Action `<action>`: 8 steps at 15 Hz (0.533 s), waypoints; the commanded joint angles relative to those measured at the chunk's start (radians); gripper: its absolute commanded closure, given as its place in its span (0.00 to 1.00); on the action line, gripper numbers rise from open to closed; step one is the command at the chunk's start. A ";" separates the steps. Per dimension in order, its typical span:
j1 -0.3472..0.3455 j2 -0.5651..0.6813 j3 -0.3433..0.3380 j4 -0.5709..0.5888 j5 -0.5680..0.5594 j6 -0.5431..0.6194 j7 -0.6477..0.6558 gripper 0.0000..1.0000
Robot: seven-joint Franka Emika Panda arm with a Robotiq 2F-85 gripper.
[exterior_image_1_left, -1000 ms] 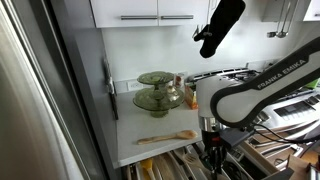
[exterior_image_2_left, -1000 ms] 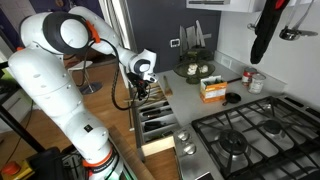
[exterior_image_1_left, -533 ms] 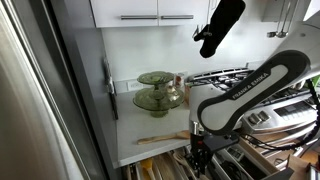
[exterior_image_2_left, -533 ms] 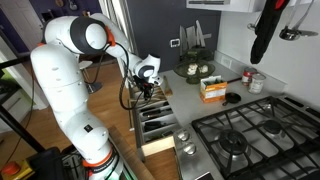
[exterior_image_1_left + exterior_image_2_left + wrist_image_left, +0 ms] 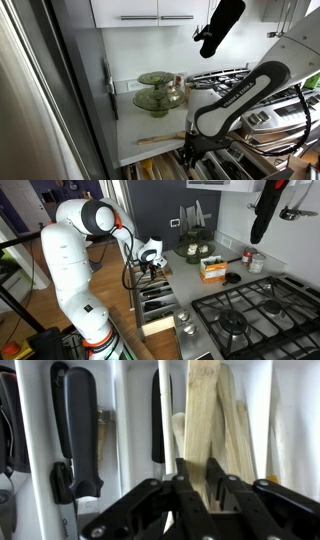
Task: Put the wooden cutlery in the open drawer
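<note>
wrist view: gripper point(image 5: 198, 472) fingers pinched shut on a strip of wooden cutlery point(image 5: 203, 415). the strip runs lengthwise along a white compartment of the open drawer point(image 5: 160, 326), with other pale wooden pieces just beside it. black-handled knives point(image 5: 80, 420) sit in the neighbouring compartments. in an exterior view the arm bends low over the drawer. a wooden utensil point(image 5: 166, 137) lies flat on the worktop point(image 5: 133, 150), near stacked glass dishes point(image 5: 155, 98).

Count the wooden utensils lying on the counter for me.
1. A wooden spoon lies near the front edge of the white counter, next to the tool. The arm could be hiding others behind it.
</note>
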 commanded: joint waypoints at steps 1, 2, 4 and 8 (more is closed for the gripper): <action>0.013 0.031 -0.022 0.008 -0.044 0.032 0.068 0.94; 0.015 0.034 -0.027 0.009 -0.060 0.029 0.082 0.94; 0.015 0.016 -0.031 0.001 -0.087 0.002 0.092 0.48; 0.028 -0.080 -0.039 -0.050 -0.172 0.009 0.139 0.20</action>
